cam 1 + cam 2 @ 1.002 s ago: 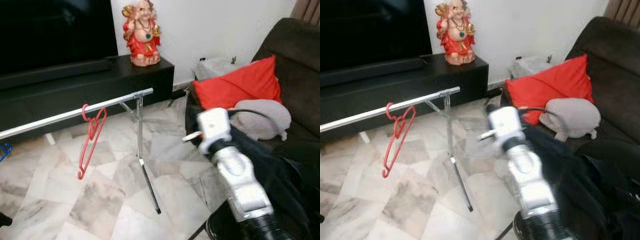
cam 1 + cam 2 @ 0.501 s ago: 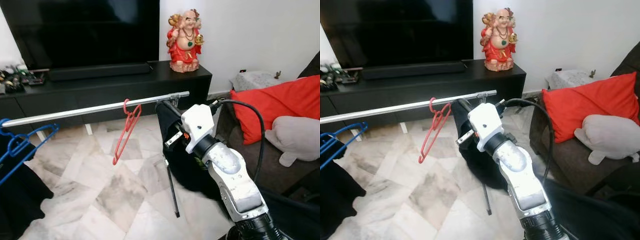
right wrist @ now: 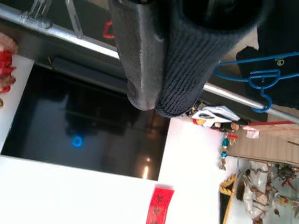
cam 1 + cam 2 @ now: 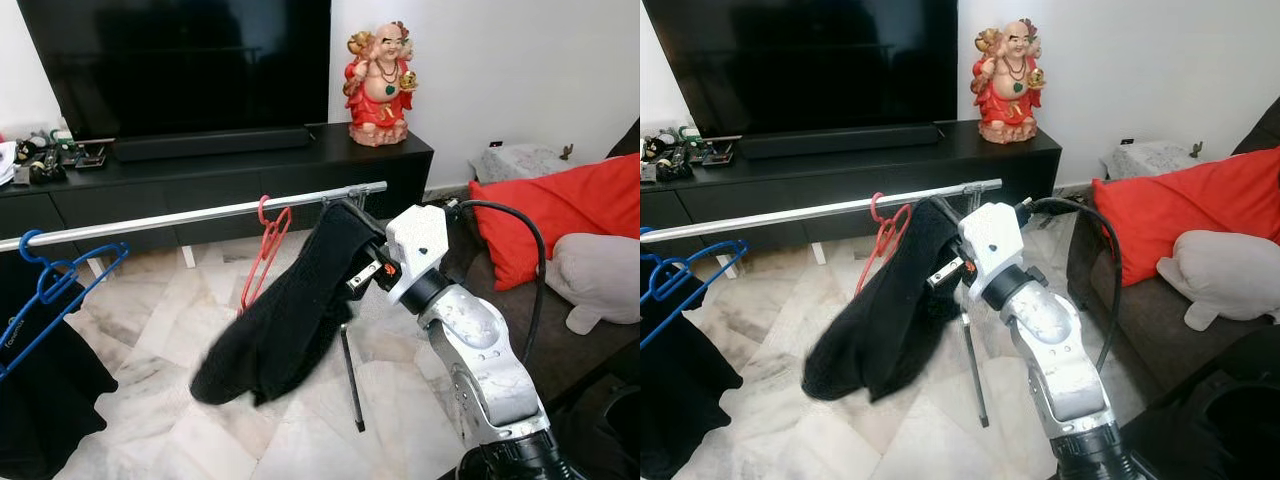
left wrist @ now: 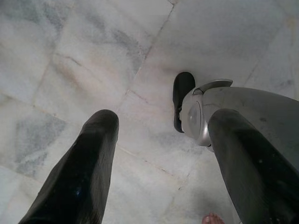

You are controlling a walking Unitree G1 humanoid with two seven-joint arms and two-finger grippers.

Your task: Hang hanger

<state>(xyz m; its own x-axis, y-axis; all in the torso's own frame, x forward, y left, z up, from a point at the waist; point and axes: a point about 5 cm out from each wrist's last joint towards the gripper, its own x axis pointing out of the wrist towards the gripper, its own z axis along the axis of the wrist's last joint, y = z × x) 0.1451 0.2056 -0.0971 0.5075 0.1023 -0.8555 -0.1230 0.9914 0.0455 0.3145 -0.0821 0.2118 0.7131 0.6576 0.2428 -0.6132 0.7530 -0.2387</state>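
Now swung up since a second ago: right gripper (image 4: 352,232) clamped on black garment (image 4: 285,315), draped at seven o'clock below rail (image 4: 190,216). Red hanger (image 4: 264,252) hooked on rail. Left gripper (image 5: 159,154) spread, floorward.

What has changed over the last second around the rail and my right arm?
The right gripper has swung from the sofa side to the rail, carrying a black garment that now hangs out beside the red hanger. The camera also turned left, bringing the blue hanger into view. The red hanger stays on the rail; the statue is unmoved.
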